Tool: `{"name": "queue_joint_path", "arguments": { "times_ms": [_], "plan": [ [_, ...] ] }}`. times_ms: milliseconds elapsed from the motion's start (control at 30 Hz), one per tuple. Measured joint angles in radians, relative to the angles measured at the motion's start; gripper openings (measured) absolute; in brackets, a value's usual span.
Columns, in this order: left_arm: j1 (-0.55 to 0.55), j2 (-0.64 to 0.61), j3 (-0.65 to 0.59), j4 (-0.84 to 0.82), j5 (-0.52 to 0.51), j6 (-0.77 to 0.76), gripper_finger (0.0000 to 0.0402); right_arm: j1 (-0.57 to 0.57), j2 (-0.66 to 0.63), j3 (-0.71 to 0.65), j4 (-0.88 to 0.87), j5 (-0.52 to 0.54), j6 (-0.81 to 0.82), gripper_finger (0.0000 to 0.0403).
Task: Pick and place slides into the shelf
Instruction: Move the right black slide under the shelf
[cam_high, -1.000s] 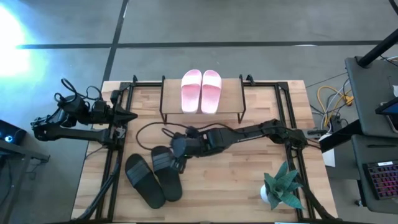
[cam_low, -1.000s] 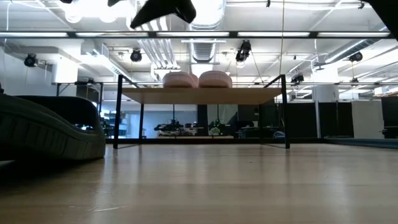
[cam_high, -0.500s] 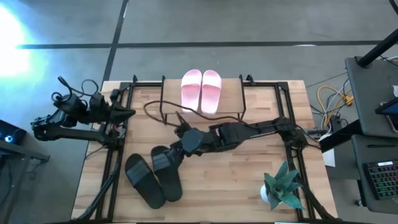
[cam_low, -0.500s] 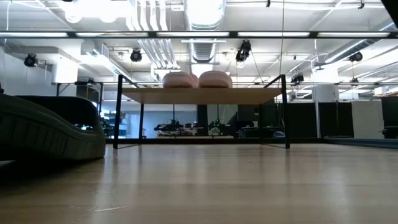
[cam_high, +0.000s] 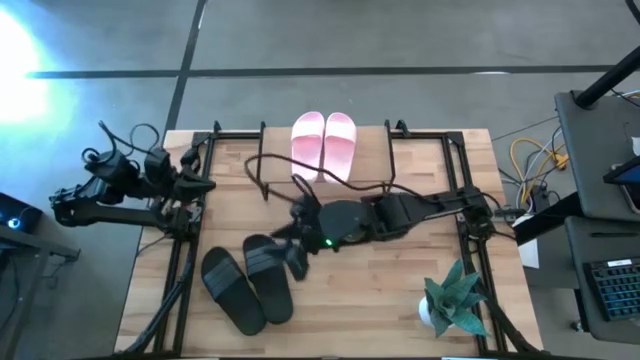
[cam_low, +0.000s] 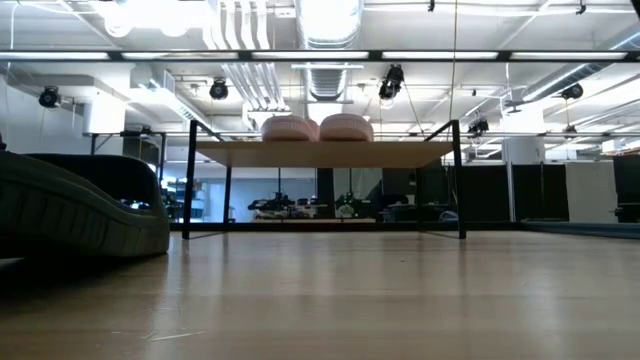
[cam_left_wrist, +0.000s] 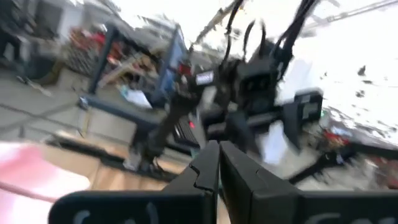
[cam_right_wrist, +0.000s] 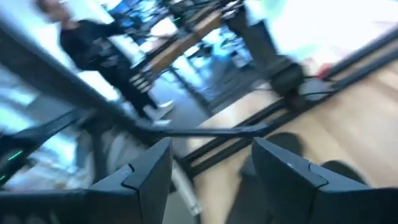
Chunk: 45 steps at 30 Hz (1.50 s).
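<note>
Right now the right gripper (cam_high: 296, 252) hangs directly over the nearer black slide (cam_high: 268, 275), its fingers (cam_right_wrist: 283, 167) spread apart with a clear gap between them, and looks to be rising away from that slide. The fingertips are well above the slide, not touching it. Just beyond it, on the side away from the arm, lies the other black slide (cam_high: 228, 288), the two lying side by side and close together, so closing on one strap could nudge its neighbour. Both rest on the bench (cam_high: 380, 290), well short of where they belong. Behind the gripper, toward the far edge of the bench, stands the shelf (cam_low: 325, 153), with the pink slides (cam_high: 324, 145) already paired on its plank top, toes pointing away; they fill the middle of the plank, leaving room to either side. Off to the far side, the left gripper (cam_high: 203, 184) waits pressed together near the bench's left edge, out of the way.
</note>
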Motion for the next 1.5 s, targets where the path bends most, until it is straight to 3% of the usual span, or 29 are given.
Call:
{"name": "queue_joint_path", "arguments": {
  "times_ms": [100, 300, 467, 633, 867, 1067, 1267, 1367, 1500],
  "plan": [
    [0.000, 0.016, 0.000, -0.029, 0.055, -0.002, 0.0000, 0.006, 0.005, -0.004, -0.003, -0.084, -0.038, 0.0210],
    [0.000, 0.048, -0.012, -0.059, 0.132, -0.026, 0.0000, -0.025, 0.036, -0.091, -0.034, -0.154, -0.024, 0.0210],
    [0.000, 0.068, -0.054, -0.034, 0.135, -0.040, 0.0000, -0.061, 0.031, -0.259, 0.200, -0.296, -0.021, 0.0210],
    [0.000, 0.083, -0.102, 0.077, 0.135, -0.079, 0.0000, -0.110, -0.038, -0.476, 0.414, -0.350, -0.010, 0.0210],
    [0.000, 0.089, -0.149, 0.212, 0.116, -0.079, 0.0000, -0.201, -0.354, -0.902, 0.659, -0.387, -0.032, 0.0210],
    [0.000, 0.123, -0.149, 0.251, 0.098, -0.079, 0.0000, -0.230, -0.677, -1.199, 0.671, -0.352, -0.103, 0.0210],
    [-0.001, 0.230, -0.144, 0.411, 0.107, -0.080, 0.0000, -0.234, -0.917, -1.402, 0.681, -0.260, -0.131, 0.0210],
    [-0.003, 0.290, -0.144, 0.573, 0.180, -0.111, 0.0000, -0.234, -0.978, -1.469, 0.673, -0.258, -0.118, 0.0210],
    [-0.001, 0.367, -0.136, 0.712, 0.185, -0.107, 0.0000, -0.234, -1.029, -1.516, 0.679, -0.258, -0.108, 0.0210]
  ]
}}
